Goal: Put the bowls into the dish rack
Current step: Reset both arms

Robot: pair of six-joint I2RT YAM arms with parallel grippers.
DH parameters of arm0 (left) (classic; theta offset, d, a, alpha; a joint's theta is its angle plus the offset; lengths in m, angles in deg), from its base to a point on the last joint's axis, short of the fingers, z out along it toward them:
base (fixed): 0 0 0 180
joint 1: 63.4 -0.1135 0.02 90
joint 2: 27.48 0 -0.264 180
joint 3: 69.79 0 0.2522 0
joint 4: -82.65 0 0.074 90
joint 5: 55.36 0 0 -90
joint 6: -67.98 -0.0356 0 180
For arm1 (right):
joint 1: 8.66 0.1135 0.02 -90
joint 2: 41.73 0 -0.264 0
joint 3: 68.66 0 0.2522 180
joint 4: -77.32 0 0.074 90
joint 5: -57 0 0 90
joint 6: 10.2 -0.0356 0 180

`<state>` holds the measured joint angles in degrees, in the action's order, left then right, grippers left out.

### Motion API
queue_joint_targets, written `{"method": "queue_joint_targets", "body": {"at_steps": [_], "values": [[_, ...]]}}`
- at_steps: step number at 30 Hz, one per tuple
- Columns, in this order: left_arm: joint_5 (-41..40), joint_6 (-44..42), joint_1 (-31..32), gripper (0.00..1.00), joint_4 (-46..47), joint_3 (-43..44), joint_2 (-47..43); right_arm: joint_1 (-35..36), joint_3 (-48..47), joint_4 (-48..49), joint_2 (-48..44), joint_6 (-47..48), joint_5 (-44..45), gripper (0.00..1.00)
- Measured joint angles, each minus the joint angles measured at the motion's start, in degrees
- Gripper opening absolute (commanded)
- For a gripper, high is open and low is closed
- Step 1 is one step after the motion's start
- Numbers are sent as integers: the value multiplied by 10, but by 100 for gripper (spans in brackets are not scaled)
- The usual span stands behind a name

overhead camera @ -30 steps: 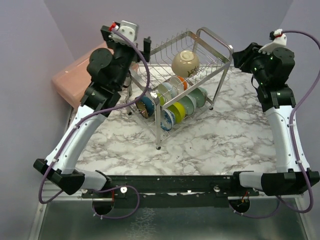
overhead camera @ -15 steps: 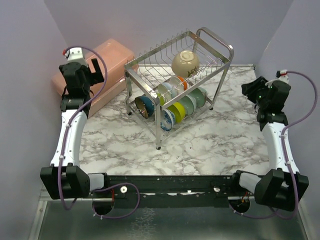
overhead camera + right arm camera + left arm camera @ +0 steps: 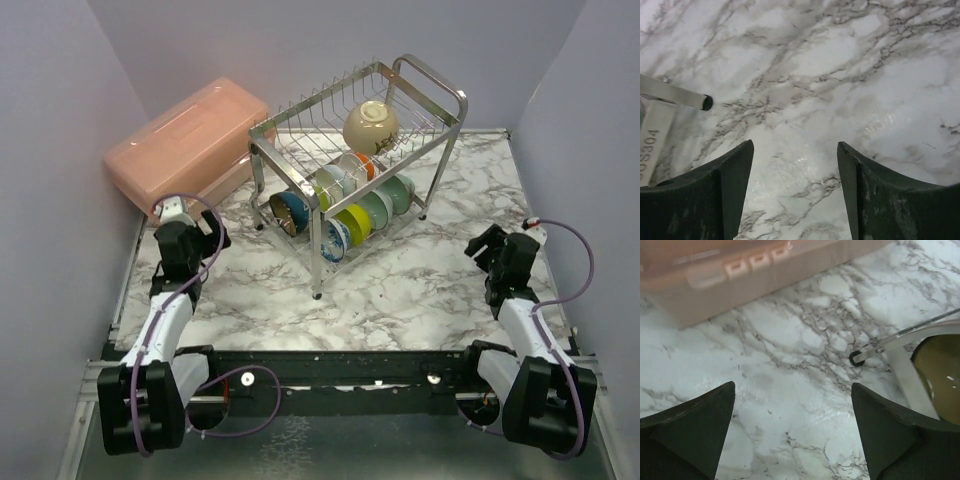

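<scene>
This is a robot test cell dressed up as a kitchen counter, not a lived-in home. Plain lilac walls (image 3: 60, 120) box in a marble-patterned tabletop (image 3: 400, 290) on three sides. Two white-and-black arms (image 3: 160, 320) are bolted to a black rail (image 3: 340, 365), and purple cables (image 3: 588, 262) loop off them. A steel dish rack (image 3: 350, 170) holding bowls (image 3: 355, 215) stands beyond and between the left gripper (image 3: 210, 232) and the right gripper (image 3: 480, 248). A pink plastic box (image 3: 185, 140) lies just beyond the left one.

Light: bright, even, from above.
Glare: soft sheen on bench (image 3: 805, 165); glints on rack (image 3: 318, 255) tubes.
Shadows: faint, under rack.
Focus: wrist views slightly soft.
</scene>
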<state>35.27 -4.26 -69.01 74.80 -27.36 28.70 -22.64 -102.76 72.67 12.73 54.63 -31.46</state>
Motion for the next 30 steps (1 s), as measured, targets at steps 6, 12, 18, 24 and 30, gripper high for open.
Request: {"method": "queue_joint_targets", "body": {"at_steps": [6,12,18,24,30], "values": [[-92,47,29,99,141,-134,-2,0,21,57,23,9,42,73],[-235,-3,99,99,291,-161,35,0,101,257,48,40,56,77],[-311,-53,136,99,445,-187,164,0,157,377,97,73,55,100],[-318,-109,148,99,593,-190,278,0,156,475,135,90,56,100],[-293,-144,148,99,736,-208,389,0,138,516,177,103,48,100]]}}
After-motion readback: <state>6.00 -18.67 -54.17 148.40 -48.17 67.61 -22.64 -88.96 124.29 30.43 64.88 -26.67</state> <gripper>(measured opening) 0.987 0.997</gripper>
